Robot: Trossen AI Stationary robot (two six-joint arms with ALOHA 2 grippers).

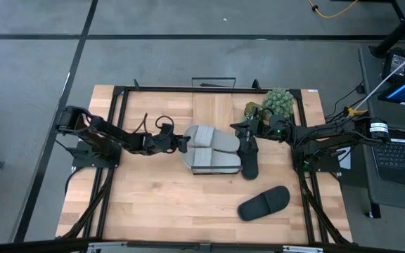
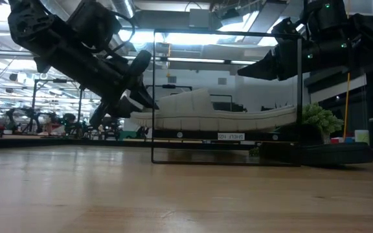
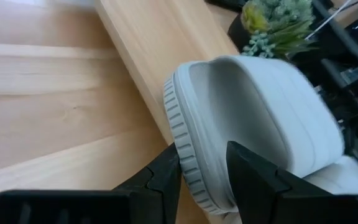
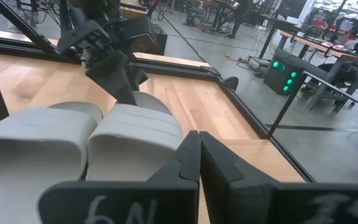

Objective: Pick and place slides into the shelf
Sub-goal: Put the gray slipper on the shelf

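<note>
Two light grey slides [image 1: 213, 149] lie side by side at the table's middle, on the shelf's board [image 2: 225, 134] inside its black wire frame. The shelf's wood plank [image 1: 216, 105] shows behind them. My left gripper [image 1: 185, 143] reaches in from the left and is shut on one grey slide [image 3: 260, 118]. My right gripper [image 1: 247, 137] is shut and high over the slides' right side [image 2: 258, 68]. A black slide [image 1: 249, 161] shows just under it. A second black slide [image 1: 264, 203] lies sole down on the table, near right. My left gripper pinches the grey slide's ribbed sole edge [image 3: 188, 162] at the end nearest the strap, one finger on each face of the sole. The fingers come slanting down from the table's left. The slide lies level beside the other grey one. My right gripper does not touch the black slide below it.
A green potted plant [image 1: 276, 102] stands at the back right, close behind my right arm. The table's black frame rails [image 1: 118, 140] run along both sides. Bare wood lies at the near left [image 1: 160, 204]. A laptop [image 1: 399, 151] sits beyond the right edge.
</note>
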